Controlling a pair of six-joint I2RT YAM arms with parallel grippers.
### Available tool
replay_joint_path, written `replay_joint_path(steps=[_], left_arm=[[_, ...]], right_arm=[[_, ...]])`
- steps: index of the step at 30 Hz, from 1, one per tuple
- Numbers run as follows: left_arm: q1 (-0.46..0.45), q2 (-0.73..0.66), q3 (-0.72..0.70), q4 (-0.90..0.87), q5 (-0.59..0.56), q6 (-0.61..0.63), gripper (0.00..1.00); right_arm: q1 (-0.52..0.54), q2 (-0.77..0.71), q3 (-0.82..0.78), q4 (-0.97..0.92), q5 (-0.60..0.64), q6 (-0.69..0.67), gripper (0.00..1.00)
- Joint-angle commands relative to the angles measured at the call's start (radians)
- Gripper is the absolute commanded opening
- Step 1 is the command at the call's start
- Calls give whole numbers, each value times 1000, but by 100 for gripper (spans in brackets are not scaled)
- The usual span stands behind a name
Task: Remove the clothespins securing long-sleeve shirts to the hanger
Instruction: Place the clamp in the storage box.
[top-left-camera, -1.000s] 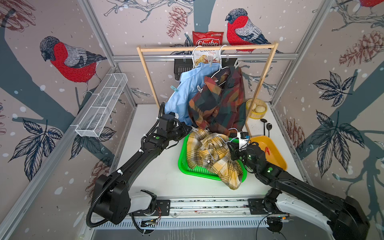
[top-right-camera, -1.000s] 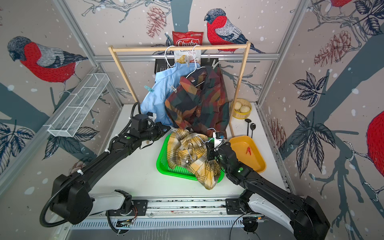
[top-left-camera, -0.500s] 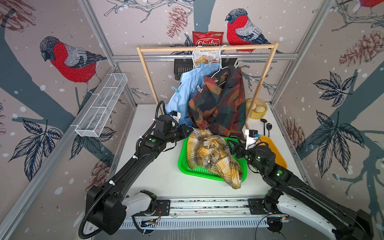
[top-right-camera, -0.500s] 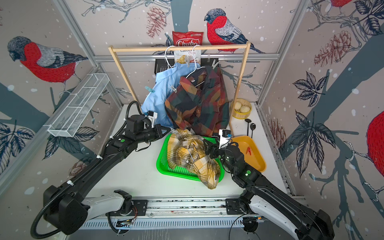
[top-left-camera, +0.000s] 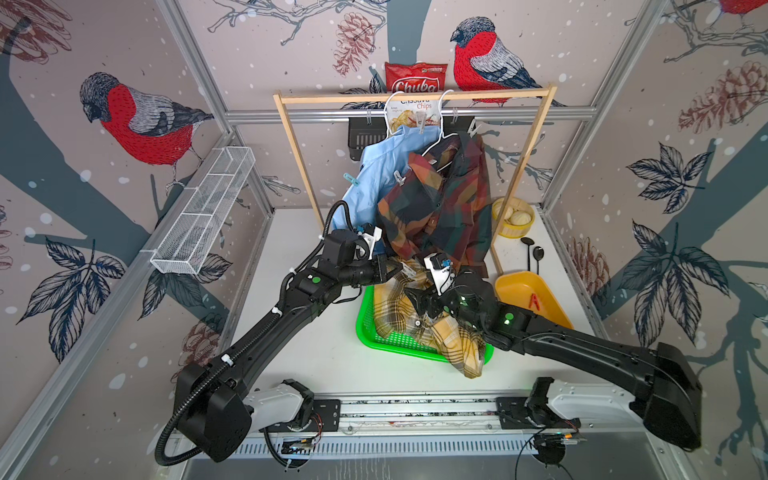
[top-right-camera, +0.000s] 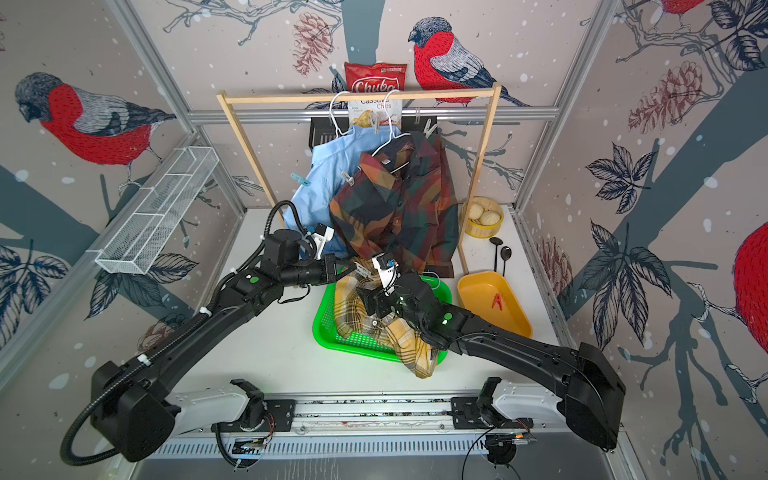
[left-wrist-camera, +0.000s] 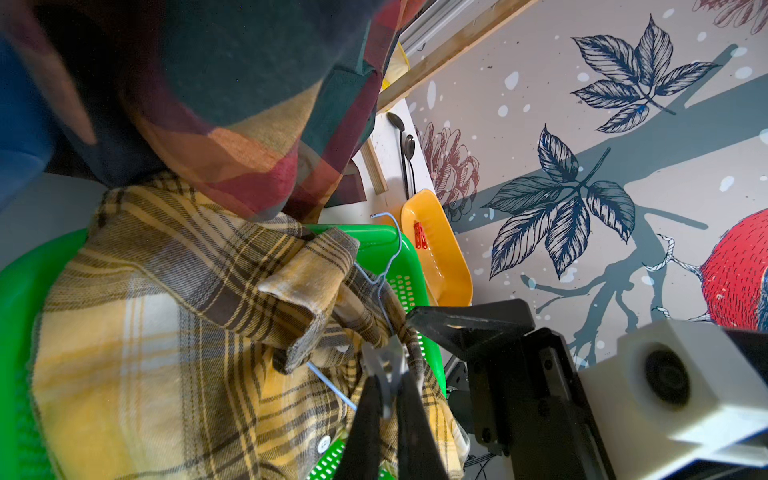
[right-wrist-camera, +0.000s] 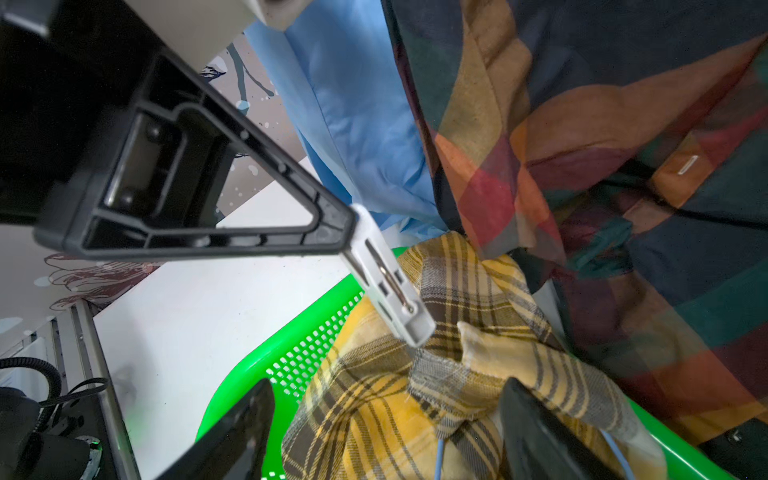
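Note:
The yellow-and-grey plaid shirt (top-left-camera: 419, 320) lies bunched in the green basket (top-left-camera: 370, 328) on its blue wire hanger (left-wrist-camera: 386, 266). My left gripper (left-wrist-camera: 386, 374) is shut on a whitish clothespin (right-wrist-camera: 386, 282) whose far end is free in the air above that shirt. My right gripper (right-wrist-camera: 386, 428) stands wide open over the same shirt, nothing between its fingers (right-wrist-camera: 232, 432). The light blue shirt (top-left-camera: 382, 166) and the dark plaid shirt (top-left-camera: 440, 199) hang from the wooden rail (top-left-camera: 415, 97). A teal clothespin (top-left-camera: 351, 179) sits on the blue shirt and a grey one (top-left-camera: 399, 178) on the dark plaid shirt. A red clothespin (top-left-camera: 534, 301) lies in the yellow tray (top-left-camera: 515, 286).
Both arms meet closely over the basket, with the dark plaid shirt's hem hanging right above them. A bamboo steamer (top-left-camera: 513, 218) and two black spoons (top-left-camera: 534, 255) sit at the back right. A wire shelf (top-left-camera: 203, 212) lines the left wall. A chips bag (top-left-camera: 415, 79) hangs behind the rail.
My right gripper has opened wide and swung from beside the yellow tray back left over the yellow plaid shirt. My left gripper stayed shut and shifted slightly right.

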Motion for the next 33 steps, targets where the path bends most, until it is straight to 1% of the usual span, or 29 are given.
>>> replay_joint_path(steps=[1, 8, 13, 16, 21, 25, 28, 33], left_arm=[[-6, -5, 8, -5, 27, 29, 0], [-17, -5, -1, -3, 41, 33, 0], [-23, -11, -7, 1, 50, 30, 0], [-25, -17, -10, -6, 44, 35, 0], [-24, -22, -18, -13, 35, 40, 0], [-24, -21, -17, -20, 36, 47, 0], [-25, -19, -13, -23, 44, 53, 0], [-26, -4, -14, -18, 52, 57, 0]], right_arm=[[-9, 22, 32, 25, -19, -37, 83], [-14, 89, 86, -10, -20, -63, 72], [-22, 110, 96, -10, -16, -74, 65], [-29, 113, 101, -24, 3, -79, 65], [-47, 70, 67, -30, 4, -73, 65], [-63, 28, 44, -32, -8, -84, 69], [-64, 44, 67, -54, -45, -111, 72], [-45, 106, 117, -77, -79, -139, 72]])
